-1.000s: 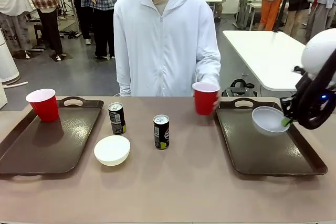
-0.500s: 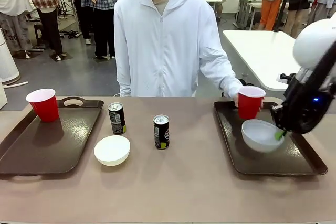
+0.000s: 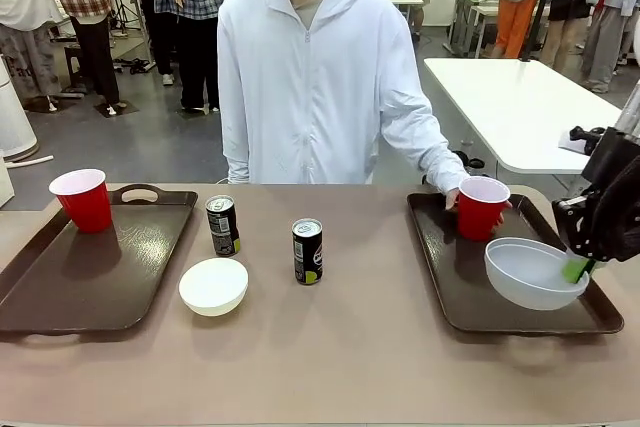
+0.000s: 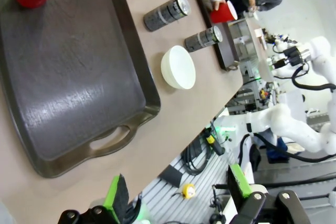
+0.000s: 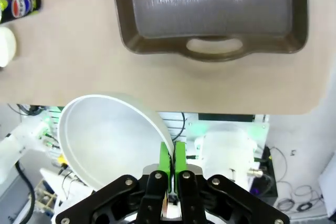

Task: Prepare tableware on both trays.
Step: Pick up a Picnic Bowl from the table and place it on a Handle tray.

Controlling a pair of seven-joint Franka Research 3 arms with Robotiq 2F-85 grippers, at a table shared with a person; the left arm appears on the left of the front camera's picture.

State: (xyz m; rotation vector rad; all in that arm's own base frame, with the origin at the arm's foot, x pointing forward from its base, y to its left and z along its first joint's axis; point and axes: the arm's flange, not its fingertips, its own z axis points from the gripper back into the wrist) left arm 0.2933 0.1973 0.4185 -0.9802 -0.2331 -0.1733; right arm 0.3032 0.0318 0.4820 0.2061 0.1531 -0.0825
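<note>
Probably a robotics lab or open workshop hall: grey floor, white worktables far right, people standing about far left, and cables hanging under the near table.

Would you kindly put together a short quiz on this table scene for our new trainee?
1. True or false: both drink cans lie on their sides.
2. What does the right end effector grip? A) a drink can B) the pale bowl, by its rim C) nothing
3. Fill in: the left end effector is ____ (open or shut).
Key: 1. False; they stand upright on the table. 2. B. 3. Open, with nothing between its fingers.
</note>
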